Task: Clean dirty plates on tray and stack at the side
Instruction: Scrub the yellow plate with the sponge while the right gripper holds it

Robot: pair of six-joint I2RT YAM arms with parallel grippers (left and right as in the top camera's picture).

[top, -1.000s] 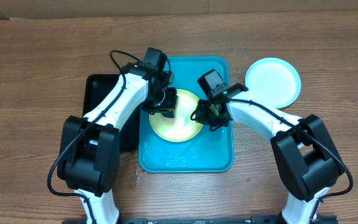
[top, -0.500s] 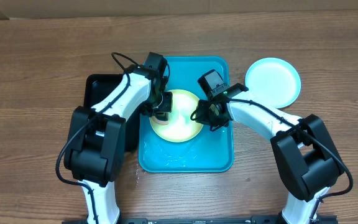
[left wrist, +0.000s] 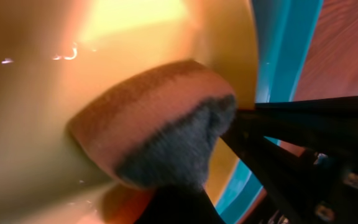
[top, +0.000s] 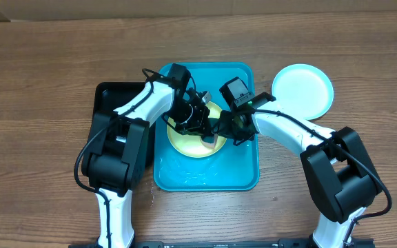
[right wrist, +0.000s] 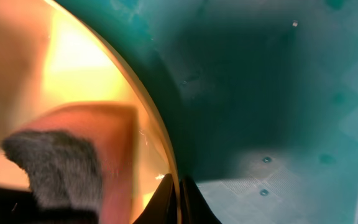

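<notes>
Two holds inside the tray (top: 243, 172): left fingers (left wrist: 278, 162) clamp sponge (left wrist: 160, 130), right fingers (right wrist: 188, 208) pinch yellow plate (top: 185, 141) at rim; scrubbing pressure may dislodge it.

On the table (top: 33, 69), the tray (top: 243, 172). Inside the tray, near its middle, a plate (top: 185, 141), with a sponge (left wrist: 154, 134) on it. Just left of the tray, a smaller tray (top: 105, 96). Right of the tray's far corner, apart from it, a second plate (top: 302, 88).
</notes>
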